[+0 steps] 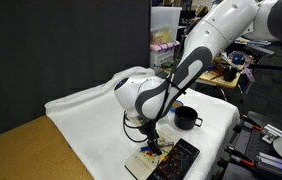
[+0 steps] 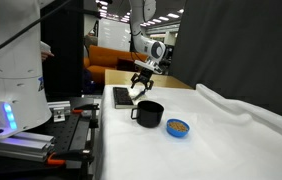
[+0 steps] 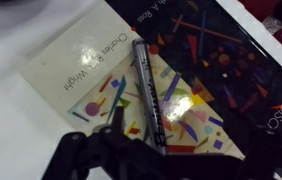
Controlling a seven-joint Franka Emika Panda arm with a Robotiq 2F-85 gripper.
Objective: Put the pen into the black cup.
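The pen [image 3: 149, 92], thin and grey, lies on the pale book [image 3: 91, 70] with the colourful patterned cover. In the wrist view its near end runs down to my gripper [image 3: 171, 158], which hovers open just above the book with nothing in it. In both exterior views the gripper [image 1: 153, 141] [image 2: 141, 88] hangs low over the book [image 1: 143, 162] [image 2: 121, 97]. The black cup [image 1: 186, 117] [image 2: 149, 113], a squat mug with a side handle, stands upright on the white cloth, apart from the book. The pen is too small to make out in the exterior views.
A black rectangular slab [image 1: 178, 158] [image 3: 236, 55] lies right beside the book. A small blue bowl [image 2: 179, 127] sits next to the cup. The white cloth [image 1: 86, 110] is rumpled along the far side. A robot base and rails [image 2: 21, 110] stand at the table's end.
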